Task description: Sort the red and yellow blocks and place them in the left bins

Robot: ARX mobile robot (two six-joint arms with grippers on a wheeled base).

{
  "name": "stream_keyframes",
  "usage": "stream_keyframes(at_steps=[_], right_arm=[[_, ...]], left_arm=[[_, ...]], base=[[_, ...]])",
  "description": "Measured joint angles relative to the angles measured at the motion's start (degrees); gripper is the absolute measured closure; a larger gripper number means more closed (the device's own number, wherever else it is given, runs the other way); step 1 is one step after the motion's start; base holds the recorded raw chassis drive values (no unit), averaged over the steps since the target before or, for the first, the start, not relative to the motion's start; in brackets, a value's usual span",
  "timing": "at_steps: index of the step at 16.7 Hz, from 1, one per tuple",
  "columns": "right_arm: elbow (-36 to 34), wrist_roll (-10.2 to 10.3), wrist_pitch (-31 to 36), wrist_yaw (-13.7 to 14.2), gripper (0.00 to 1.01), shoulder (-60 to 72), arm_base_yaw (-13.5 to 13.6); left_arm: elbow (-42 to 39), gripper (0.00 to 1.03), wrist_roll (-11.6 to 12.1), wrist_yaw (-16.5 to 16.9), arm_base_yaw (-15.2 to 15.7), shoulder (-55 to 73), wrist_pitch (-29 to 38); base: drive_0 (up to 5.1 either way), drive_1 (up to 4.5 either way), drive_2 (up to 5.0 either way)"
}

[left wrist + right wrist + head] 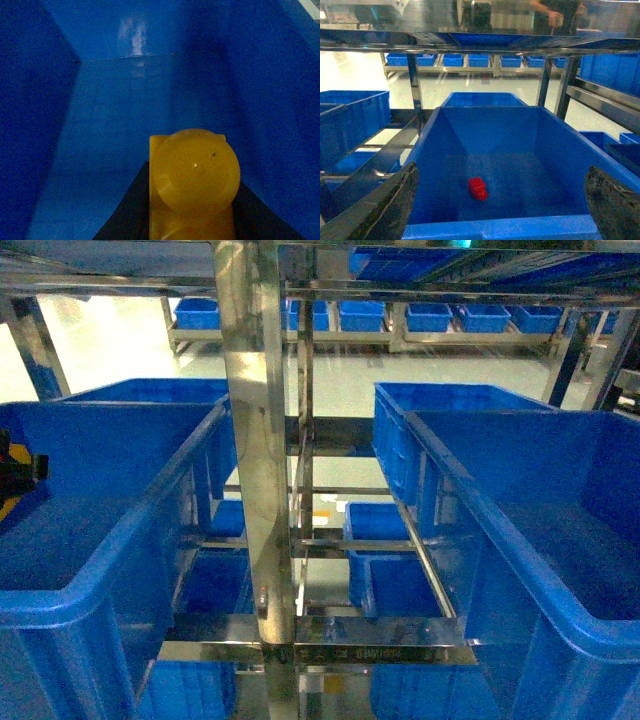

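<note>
Yellow translucent studded brick (192, 185) sits pinched in the left gripper (192, 210) inside a deep blue plastic bin (150, 100); next, release. The right gripper (502, 210) is spread above a red block (478, 188).

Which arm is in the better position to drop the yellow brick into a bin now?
The left. Its claw holds the yellow brick inside a blue bin, above the floor. The right claw is open and empty, facing another bin where a red block lies.
</note>
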Motion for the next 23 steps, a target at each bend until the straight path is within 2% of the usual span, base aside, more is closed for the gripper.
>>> stream_keyframes(at_steps=[7,10,17,22,23], right_arm=[[0.0,0.0,0.0,0.0,0.03,0.0,0.0],[0.0,0.0,0.0,0.0,0.03,0.0,0.0],[0.0,0.0,0.0,0.0,0.03,0.0,0.0],[0.0,0.0,0.0,0.0,0.03,0.0,0.0],[0.0,0.0,0.0,0.0,0.03,0.0,0.0]], left_arm=[[4.0,0.76,-0.2,-2.8,-0.6,9.4,4.9],[4.0,0.76,-0.3,-2.6,-0.7,10.5,7.5],[4.0,0.76,-0.3,-2.5,-0.7,10.5,7.4],[4.0,0.19,-0.3,-2.5,-0.7,10.5,7.5],[4.0,0.05,-0.3,-2.5,-0.7,10.5,7.5]], base=[[0.0,0.0,0.0],[0.0,0.0,0.0],[0.0,0.0,0.0],[0.0,0.0,0.0],[0.0,0.0,0.0]])
